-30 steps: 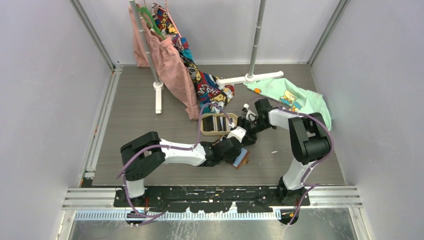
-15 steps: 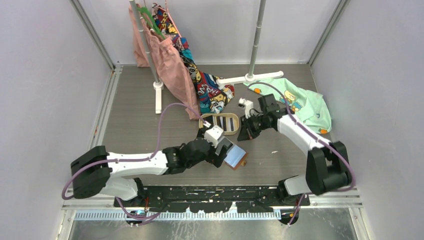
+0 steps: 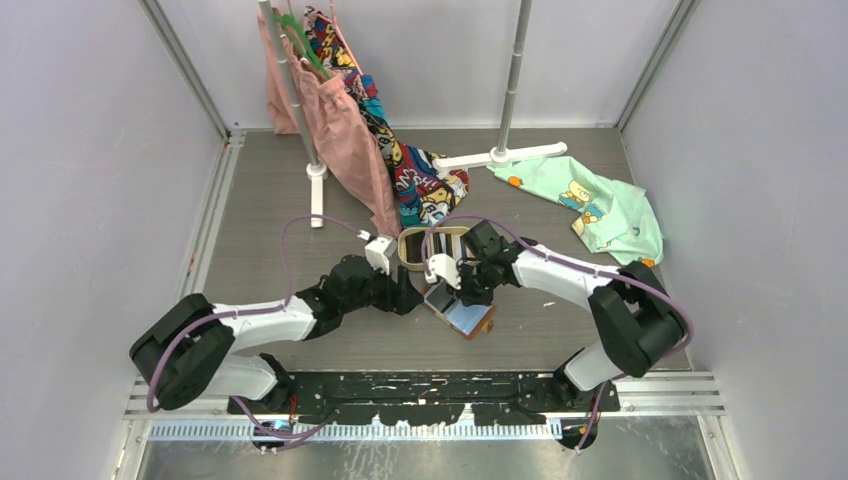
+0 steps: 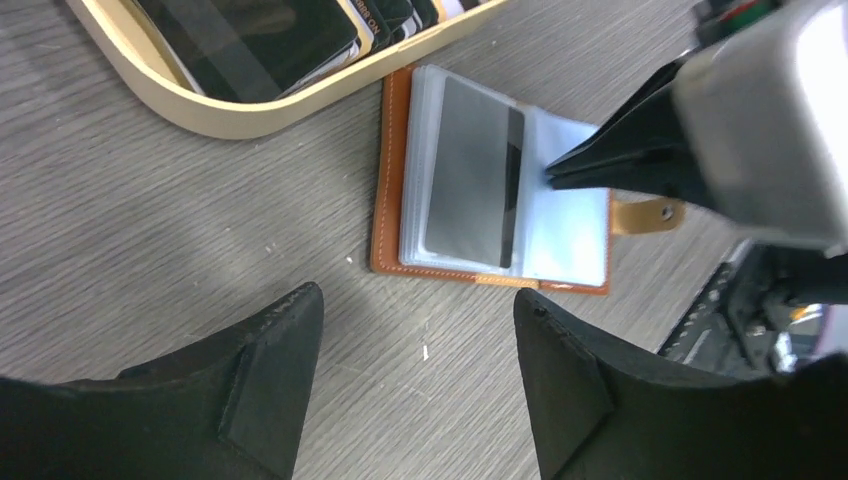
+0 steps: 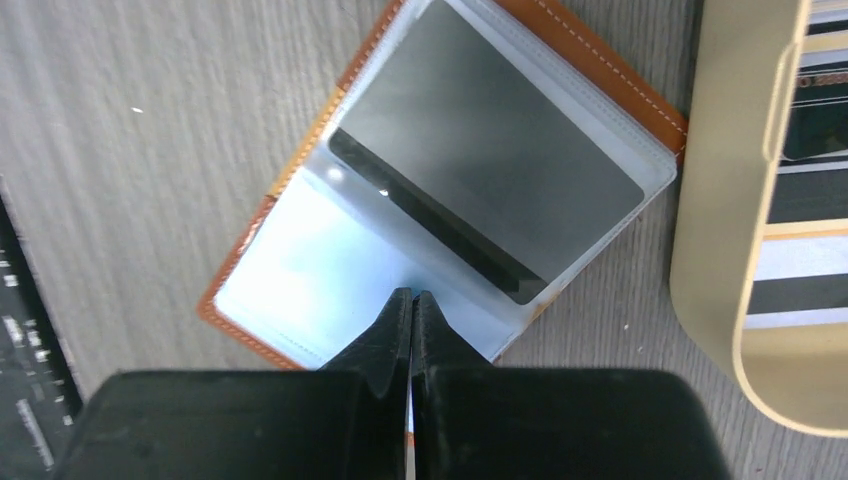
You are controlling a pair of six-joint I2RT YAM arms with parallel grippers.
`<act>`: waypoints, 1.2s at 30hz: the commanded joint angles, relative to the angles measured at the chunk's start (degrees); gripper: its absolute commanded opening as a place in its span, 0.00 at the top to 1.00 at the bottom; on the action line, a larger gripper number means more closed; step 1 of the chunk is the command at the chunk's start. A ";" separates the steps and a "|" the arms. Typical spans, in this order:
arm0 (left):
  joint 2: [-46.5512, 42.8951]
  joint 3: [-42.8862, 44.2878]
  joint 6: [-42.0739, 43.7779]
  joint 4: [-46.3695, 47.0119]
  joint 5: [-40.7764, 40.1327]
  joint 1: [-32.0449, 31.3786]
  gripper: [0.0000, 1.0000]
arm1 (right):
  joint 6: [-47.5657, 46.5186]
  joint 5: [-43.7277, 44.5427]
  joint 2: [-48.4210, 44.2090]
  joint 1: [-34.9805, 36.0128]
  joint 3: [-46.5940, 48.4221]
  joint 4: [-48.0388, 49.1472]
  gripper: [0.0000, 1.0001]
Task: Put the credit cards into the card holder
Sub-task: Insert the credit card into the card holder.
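The card holder (image 3: 470,318) lies open on the table, tan leather (image 4: 388,200) with clear plastic sleeves (image 5: 300,270). A grey credit card with a black stripe (image 4: 465,170) (image 5: 490,150) sits in one sleeve. My right gripper (image 5: 411,297) (image 3: 462,290) is shut, its tips resting on the empty sleeve beside that card; its black tip (image 4: 560,172) shows in the left wrist view. My left gripper (image 4: 418,297) (image 3: 405,297) is open just left of the holder, with only bare table between its fingers. More credit cards (image 4: 250,35) (image 5: 810,130) lie in the oval tray.
The oval tan tray (image 3: 408,262) (image 4: 230,115) (image 5: 705,200) touches the holder's far side. A clothes rack's white base (image 3: 500,155) and hanging garments (image 3: 350,130) stand behind. A green cloth (image 3: 600,205) lies at the back right. A black rail (image 3: 420,385) runs along the near edge.
My left gripper has let go of the holder, opened and drawn back to the left. My right arm swung from beside the tray down onto the holder, jaws shut.
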 commanded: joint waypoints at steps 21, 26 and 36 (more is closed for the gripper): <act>23.90 1.39 -19.97 21.72 15.38 8.40 0.31 | 4.82 13.72 5.21 2.25 2.20 15.83 0.99; 27.24 0.88 -23.44 26.02 15.71 8.42 0.32 | 4.70 12.23 7.04 2.28 2.93 13.14 0.99; 29.82 -0.71 -27.94 33.98 14.45 7.44 0.43 | 7.30 8.80 6.25 2.02 4.53 10.65 0.99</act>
